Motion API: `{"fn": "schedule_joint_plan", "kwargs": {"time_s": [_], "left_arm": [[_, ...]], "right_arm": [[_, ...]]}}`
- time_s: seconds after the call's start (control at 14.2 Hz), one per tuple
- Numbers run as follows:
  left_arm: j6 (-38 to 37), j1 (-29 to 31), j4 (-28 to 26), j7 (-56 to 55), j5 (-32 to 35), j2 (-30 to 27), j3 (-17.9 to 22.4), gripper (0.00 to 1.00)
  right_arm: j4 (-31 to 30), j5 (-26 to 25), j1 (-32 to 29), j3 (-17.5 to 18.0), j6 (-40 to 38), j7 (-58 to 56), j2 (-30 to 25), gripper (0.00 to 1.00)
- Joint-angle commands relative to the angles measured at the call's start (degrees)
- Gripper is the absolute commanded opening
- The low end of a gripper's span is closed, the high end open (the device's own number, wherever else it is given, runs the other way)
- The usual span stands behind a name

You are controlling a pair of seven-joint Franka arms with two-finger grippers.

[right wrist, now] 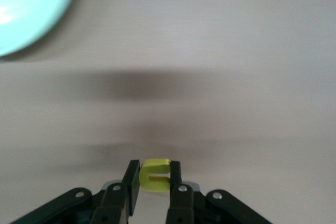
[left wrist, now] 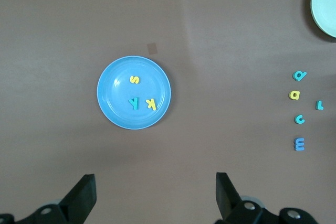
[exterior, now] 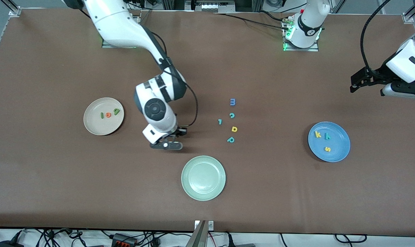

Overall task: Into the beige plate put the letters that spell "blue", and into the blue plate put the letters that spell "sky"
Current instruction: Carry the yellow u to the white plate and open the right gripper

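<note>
The right gripper (right wrist: 155, 178) clamps a yellow u (right wrist: 155, 174) over bare table between the beige plate (exterior: 91, 127) and the pale green plate (exterior: 203, 177) — the front view hides the letter. The left gripper (left wrist: 155, 195) waits, fingers apart, above the blue plate (left wrist: 113, 106) — yellow s (left wrist: 134, 80), yellow k (left wrist: 151, 103), teal y (left wrist: 134, 102) inside.

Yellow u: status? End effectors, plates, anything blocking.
Right end effector shut on u, over bare table. Left end effector open, waiting. Beige plate has l, e, b; blue plate has s, k, y. Nothing blocking.
</note>
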Motion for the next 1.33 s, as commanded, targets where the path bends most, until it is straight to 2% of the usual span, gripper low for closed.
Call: {"fn": "schedule_joint_plan", "kwargs": {"time_s": [0.0, 0.07, 0.35, 0.56, 0.91, 1.12, 1.19, 1.26], "left_arm": [[-0.3, 0.2, 0.9, 0.8, -0.7, 0.2, -0.2, 1.0], [-0.3, 0.2, 0.9, 0.8, -0.7, 0.2, -0.2, 1.0], [-0.3, 0.2, 0.9, 0.8, -0.6, 0.2, -0.2, 1.0], [-0.3, 0.2, 0.9, 0.8, -0.7, 0.2, -0.2, 1.0], [-0.3, 0.2, 0.9, 0.8, -0.6, 0.2, -0.2, 1.0], [-0.3, 0.2, 0.9, 0.7, -0.6, 0.2, -0.2, 1.0], [-0.3, 0.2, 0.9, 0.7, -0.6, 0.2, -0.2, 1.0], [-0.3, 0.2, 0.9, 0.8, -0.6, 0.2, -0.2, 1.0]], "right_arm": [[-7.8, -0.7, -0.9, -3.8, -3.5, -7.0, -5.6, 0.12], [-11.2, -0.8, -1.8, -5.0, -3.5, -8.9, -7.6, 0.12], [-23.5, -0.8, -7.9, -5.1, -3.5, -17.0, -15.2, 0.13], [-29.1, -0.8, -14.0, -5.1, -2.8, -24.0, -17.2, 0.13], [-33.7, -0.8, -20.1, -5.1, -2.5, -31.3, -18.1, 0.16], [-36.0, -0.8, -23.9, -5.1, 1.0, -36.9, -17.4, 0.16], [-36.2, -0.8, -24.7, -5.1, 2.0, -37.9, -16.7, 0.22], [-36.0, -0.6, -24.9, -5.1, 2.5, -37.8, -16.4, 0.68]]}}
